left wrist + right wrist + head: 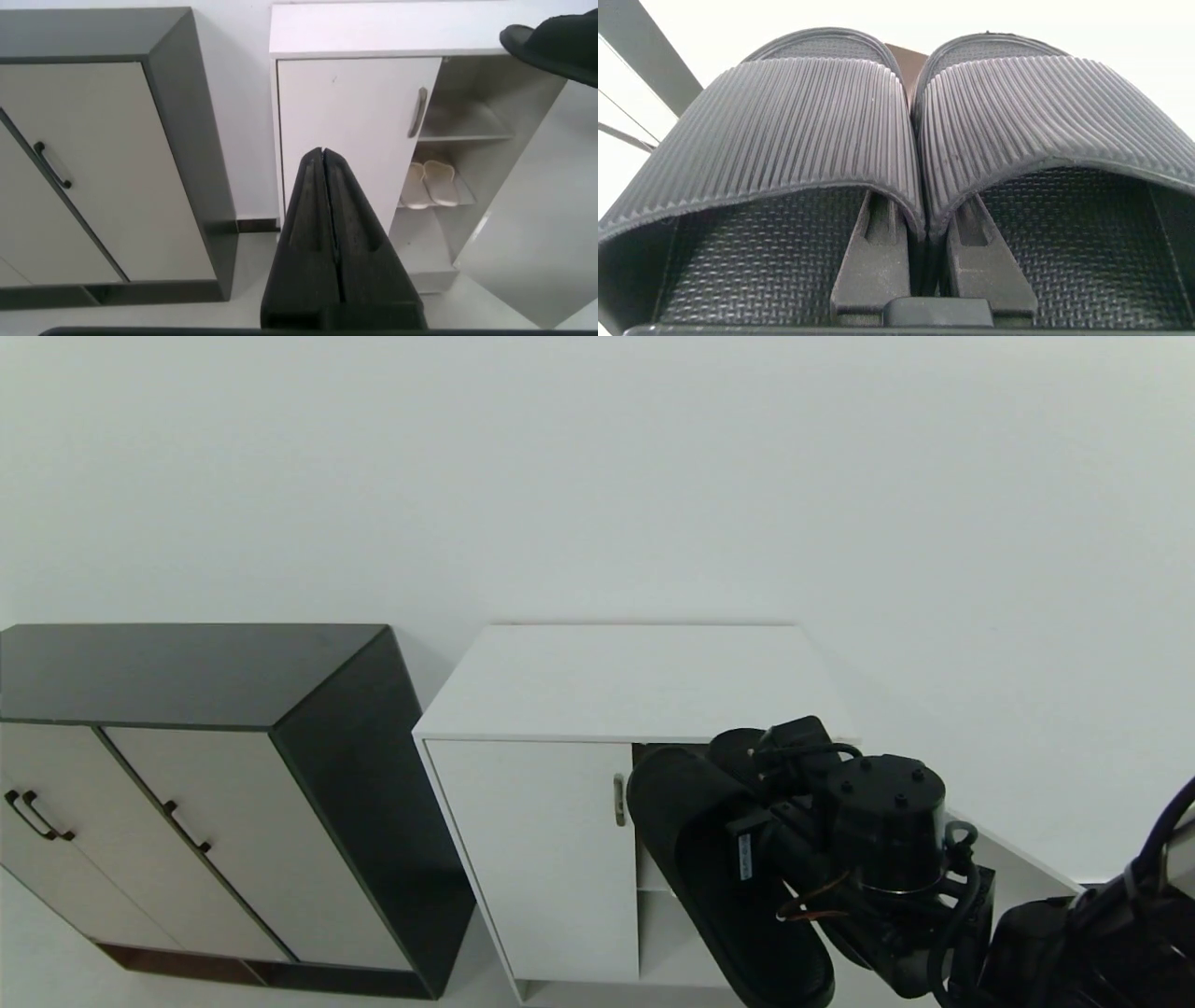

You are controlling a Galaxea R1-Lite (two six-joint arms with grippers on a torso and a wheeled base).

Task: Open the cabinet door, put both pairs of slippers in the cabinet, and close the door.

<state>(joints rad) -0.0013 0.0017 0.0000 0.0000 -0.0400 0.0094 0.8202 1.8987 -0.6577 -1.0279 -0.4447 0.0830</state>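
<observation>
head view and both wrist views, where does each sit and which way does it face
Head view: on the head, facing forward and down at the white cabinet and dark cabinet; right arm shows, holding the black slippers.
Left wrist view: on the left wrist, facing the white cabinet's open side and white slippers; shut left hand shows.
Right wrist view: on the right wrist, facing along the right hand, clamped on the black slippers.
Shared: head and left wrist views show both cabinets.
</observation>
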